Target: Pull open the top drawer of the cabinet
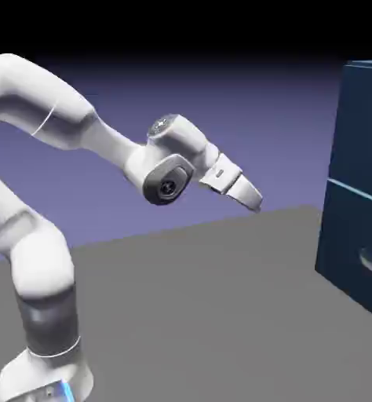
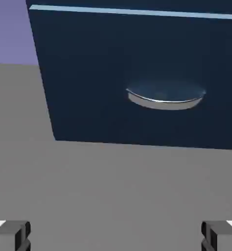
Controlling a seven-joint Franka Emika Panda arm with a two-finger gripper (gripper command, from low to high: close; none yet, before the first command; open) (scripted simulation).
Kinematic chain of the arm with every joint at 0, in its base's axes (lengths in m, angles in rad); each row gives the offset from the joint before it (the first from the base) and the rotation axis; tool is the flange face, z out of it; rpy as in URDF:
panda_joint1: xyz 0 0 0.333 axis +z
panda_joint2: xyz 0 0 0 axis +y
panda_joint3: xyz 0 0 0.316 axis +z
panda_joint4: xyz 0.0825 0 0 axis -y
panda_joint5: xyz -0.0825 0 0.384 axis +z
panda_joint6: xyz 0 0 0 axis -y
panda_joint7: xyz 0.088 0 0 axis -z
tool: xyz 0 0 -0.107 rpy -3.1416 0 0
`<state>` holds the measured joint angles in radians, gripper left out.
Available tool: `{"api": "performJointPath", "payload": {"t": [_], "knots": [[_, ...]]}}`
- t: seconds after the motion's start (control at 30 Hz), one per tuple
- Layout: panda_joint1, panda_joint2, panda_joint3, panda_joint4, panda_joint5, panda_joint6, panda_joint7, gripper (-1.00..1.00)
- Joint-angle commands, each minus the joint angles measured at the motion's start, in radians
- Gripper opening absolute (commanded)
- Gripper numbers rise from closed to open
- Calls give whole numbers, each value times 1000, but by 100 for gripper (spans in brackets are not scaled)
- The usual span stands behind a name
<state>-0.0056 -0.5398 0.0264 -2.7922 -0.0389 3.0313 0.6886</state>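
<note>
Top drawer [image 1: 362,126] sits at the upper part of the cabinet [image 1: 354,235], at the exterior view's right edge, above the thin light-blue seam [image 1: 354,188]; only a sliver of its pale handle shows at the frame's edge, too little to read its long axis; the flat front faces back toward the robot. The hand [image 1: 252,196], fingers apart with nothing between them, hangs well short of the cabinet over the bare table [image 1: 205,298]; the drawer lies ahead of it and higher. The hand view shows only the lower drawer's curved handle [image 2: 165,96], lying horizontal; so the hand probably must rise and advance.
</note>
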Motion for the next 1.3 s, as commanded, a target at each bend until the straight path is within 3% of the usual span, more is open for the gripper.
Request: {"api": "performJointPath", "payload": {"t": [0.0,1.27], "knots": [[-15,25,22,15,-32,-5,-44,0],[-568,976,853,576,-1258,-186,-1696,0]]}}
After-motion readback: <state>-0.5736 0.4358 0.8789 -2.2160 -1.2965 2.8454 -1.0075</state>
